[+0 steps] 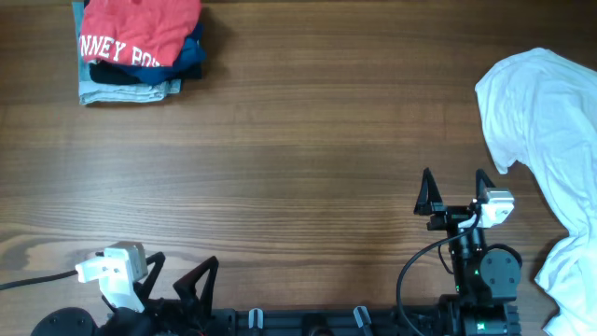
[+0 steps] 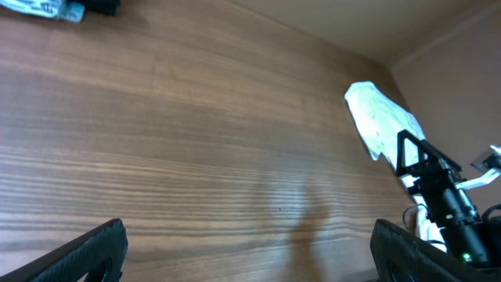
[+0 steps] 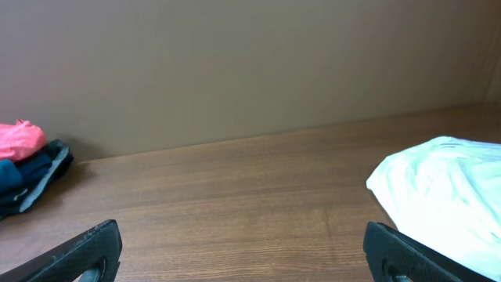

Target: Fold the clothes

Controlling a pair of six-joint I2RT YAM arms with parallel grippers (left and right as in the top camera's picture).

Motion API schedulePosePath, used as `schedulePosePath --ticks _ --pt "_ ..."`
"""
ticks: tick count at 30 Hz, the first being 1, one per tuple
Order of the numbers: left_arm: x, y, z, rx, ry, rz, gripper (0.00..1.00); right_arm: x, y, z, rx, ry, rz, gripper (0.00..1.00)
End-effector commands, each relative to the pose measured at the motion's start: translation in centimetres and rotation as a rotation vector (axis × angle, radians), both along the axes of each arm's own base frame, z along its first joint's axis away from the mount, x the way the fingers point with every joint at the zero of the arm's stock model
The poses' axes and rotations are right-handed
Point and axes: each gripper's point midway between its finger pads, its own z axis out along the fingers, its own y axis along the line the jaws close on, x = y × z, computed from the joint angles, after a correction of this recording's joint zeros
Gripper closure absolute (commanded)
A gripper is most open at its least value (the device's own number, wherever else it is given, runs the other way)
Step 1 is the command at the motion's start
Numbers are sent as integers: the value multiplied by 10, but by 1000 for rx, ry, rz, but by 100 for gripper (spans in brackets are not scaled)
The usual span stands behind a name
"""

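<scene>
Clothes lay in 2 places on the wooden table. From overhead, a folded stack of 4 garments sat at the far left corner: a red T-shirt with white block lettering on top, a dark navy garment and a black one under it and a pale blue garment at the bottom. A plain white shirt lay unfolded and rumpled along the right edge, its cloth bunched in soft creases and running off the frame. The left gripper sat at the near left edge and the right gripper stood near the white shirt's left side without touching it. Both had their jaws spread wide, with nothing between them.

In the left wrist view, its 2 fingers stood far apart over bare wood. The white shirt showed as a pale heap toward the far right, behind the right arm, and the stack was only a blurred sliver at the top left.

In the right wrist view, the fingers were likewise released. The white shirt filled the lower right, just ahead of the right finger. The red T-shirt and navy garment sat far left against the plain wall.
</scene>
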Motion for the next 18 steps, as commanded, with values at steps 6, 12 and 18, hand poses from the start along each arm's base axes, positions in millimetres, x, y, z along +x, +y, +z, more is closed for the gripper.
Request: schedulePosePath --ticks 6,12,18 --pt "61 13 -30 -37 -150 119 0 0 2 -1 -11 -7 15 0" --pt "111 13 -64 -12 -383 111 0 0 2 -1 -11 -7 15 0" --pt "136 43 -91 40 -444 285 0 0 2 -1 -11 -7 15 0"
